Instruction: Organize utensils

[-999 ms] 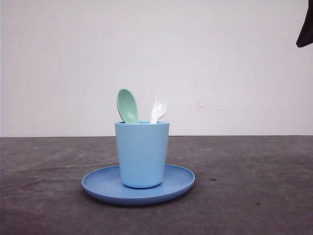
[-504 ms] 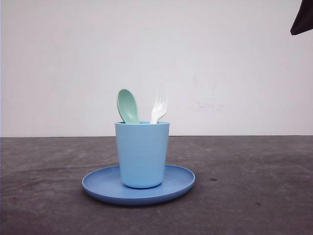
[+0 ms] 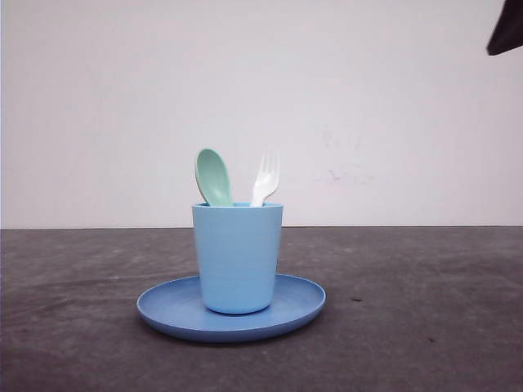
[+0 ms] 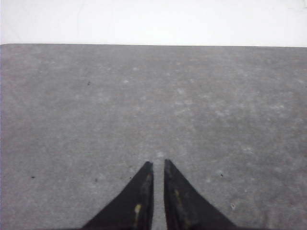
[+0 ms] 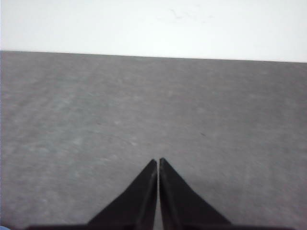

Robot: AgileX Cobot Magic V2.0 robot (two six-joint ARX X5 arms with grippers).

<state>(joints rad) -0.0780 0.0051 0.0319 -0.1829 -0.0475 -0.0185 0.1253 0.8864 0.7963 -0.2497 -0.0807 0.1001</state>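
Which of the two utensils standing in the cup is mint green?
The spoon, on the left in the cup; the fork beside it is white with tines.

spoon (image 3: 212,175) mint-green | fork (image 3: 266,175) white | cup (image 3: 237,257) light blue | plate (image 3: 176,314) blue | table (image 3: 425,302) dark grey

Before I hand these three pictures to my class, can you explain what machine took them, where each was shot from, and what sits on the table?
This is a two-armed robot at a dark table. The front picture looks forward over it: a light blue cup stands on a round blue plate, holding a mint-green spoon and a white fork upright. The other two come from cameras on the wrists. Each shows black fingers over bare table: the left hand and the right hand, both closed and holding nothing.
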